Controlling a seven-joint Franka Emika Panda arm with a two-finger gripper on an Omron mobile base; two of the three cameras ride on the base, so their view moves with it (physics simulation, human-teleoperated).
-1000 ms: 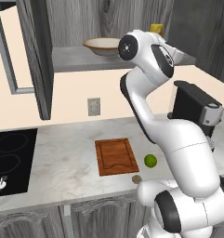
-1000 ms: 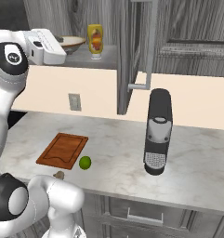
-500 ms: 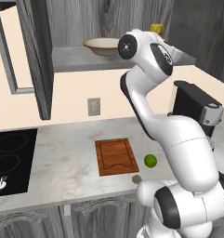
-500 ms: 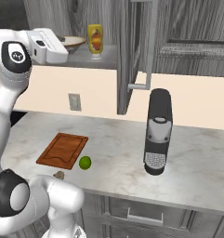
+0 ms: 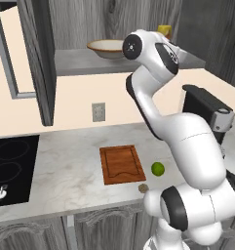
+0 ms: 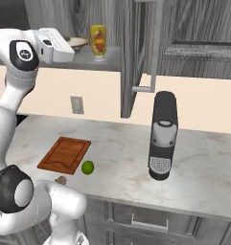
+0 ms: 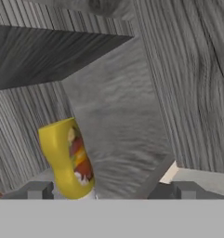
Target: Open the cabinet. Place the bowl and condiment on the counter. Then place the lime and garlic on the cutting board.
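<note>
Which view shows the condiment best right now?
The hand view: the condiment is close, label visible, between the open jaws. The right base view shows it small on the cabinet shelf; the left base view shows just its top behind the arm.

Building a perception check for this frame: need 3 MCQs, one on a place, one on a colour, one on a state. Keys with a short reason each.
1. Where does the lime lie?
A. on the cutting board
B. on the counter beside the cutting board
C. on the cabinet shelf

2. What colour is the condiment bottle?
A. yellow
B. blue
C. white

3. How does the tool stand?
A. shut on the bowl
B. shut on the condiment
C. open, holding nothing

Key:
1 B: it rests on the counter, just off the cutting board and apart from it.
2 A: the hand view shows a yellow body with a red label.
3 C: the fingertips stand wide apart, with the bottle ahead and ungripped.
</note>
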